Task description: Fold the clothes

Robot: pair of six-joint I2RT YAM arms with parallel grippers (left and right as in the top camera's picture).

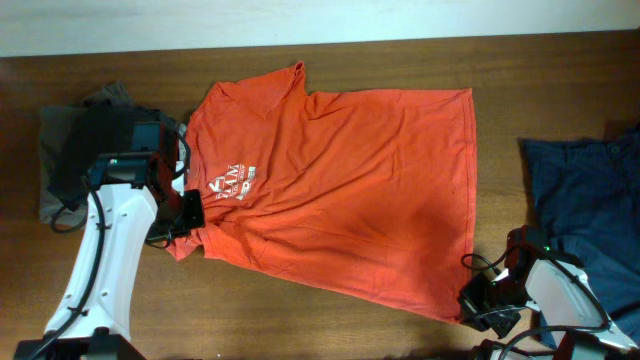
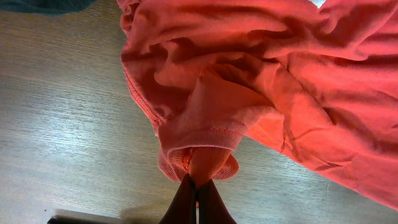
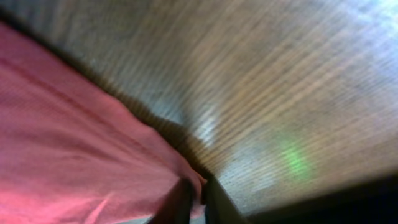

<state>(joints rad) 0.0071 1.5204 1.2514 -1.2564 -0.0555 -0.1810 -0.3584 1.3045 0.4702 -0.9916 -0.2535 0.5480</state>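
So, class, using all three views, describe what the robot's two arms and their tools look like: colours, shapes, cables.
The left arm and right arm have smooth white links with black joint housings and loose black cables looping beside them. Each shows a small green light. The left tool and right tool end in slim dark fingers.

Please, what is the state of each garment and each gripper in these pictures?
Orange-red short-sleeved cloth T-shirt with white lettering: spread out, not folded, pinched at one edge.
Navy blue cloth garment: lying loose beside the right arm, not folded.
Grey and black cloth garments: heaped, partly under the left arm.
Left gripper: shut on the T-shirt's edge.
Right gripper: closing on the T-shirt's corner.
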